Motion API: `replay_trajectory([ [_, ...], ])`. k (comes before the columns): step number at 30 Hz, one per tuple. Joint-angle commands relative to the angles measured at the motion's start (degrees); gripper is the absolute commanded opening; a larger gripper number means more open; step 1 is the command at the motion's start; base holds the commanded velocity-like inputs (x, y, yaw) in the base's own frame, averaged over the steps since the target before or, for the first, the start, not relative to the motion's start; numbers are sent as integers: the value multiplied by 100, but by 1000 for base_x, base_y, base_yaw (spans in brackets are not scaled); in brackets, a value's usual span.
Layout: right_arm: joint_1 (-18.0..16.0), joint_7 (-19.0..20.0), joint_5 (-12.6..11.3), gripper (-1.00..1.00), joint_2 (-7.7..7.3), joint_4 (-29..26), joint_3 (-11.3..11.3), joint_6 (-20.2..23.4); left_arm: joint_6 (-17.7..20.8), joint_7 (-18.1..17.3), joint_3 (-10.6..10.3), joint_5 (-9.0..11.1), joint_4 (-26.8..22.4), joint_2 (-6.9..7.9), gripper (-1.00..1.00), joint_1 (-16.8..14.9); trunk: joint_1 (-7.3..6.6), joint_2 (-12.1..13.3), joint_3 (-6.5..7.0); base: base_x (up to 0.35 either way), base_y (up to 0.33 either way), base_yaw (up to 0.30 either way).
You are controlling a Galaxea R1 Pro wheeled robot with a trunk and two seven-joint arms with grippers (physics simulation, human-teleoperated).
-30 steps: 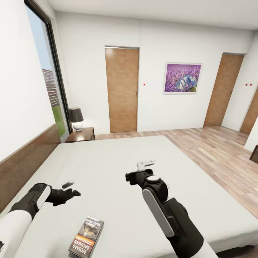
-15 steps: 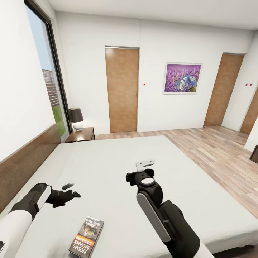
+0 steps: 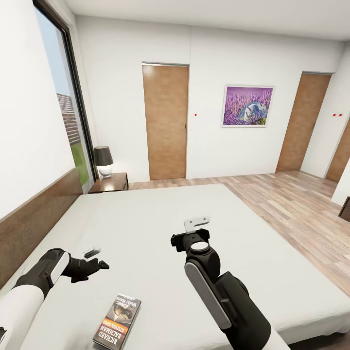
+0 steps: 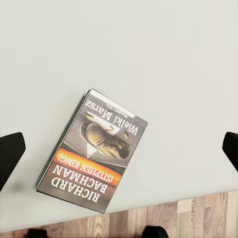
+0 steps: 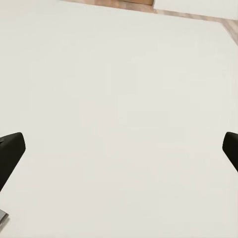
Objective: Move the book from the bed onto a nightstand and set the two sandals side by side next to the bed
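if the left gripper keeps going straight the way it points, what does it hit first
Most likely the book: in the left wrist view it lies flat on the bed between the open fingers of the left gripper, slightly off centre. Depth is unclear.

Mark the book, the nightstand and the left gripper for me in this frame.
book (image 4: 92, 151): left wrist view, middle of its front cover.
nightstand (image 3: 111, 183): head view, its dark wooden top beside the lamp.
left gripper (image 3: 96, 258): head view, midway between its open fingertips, over the bed.
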Motion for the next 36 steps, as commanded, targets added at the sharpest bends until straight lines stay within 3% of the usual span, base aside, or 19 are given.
replay_trajectory([
  [1, -7, -60, -53, 100, 0, -4, 7, 19, 30, -30, 26, -28, -4, -2, 100, -4, 0, -4, -7, 0, 0, 0],
  [36, -7, -64, -61, 100, -8, -4, 8, 25, -37, 199, 32, -17, -59, -98, 100, -4, 0, -4, -7, 0, 0, 0],
])
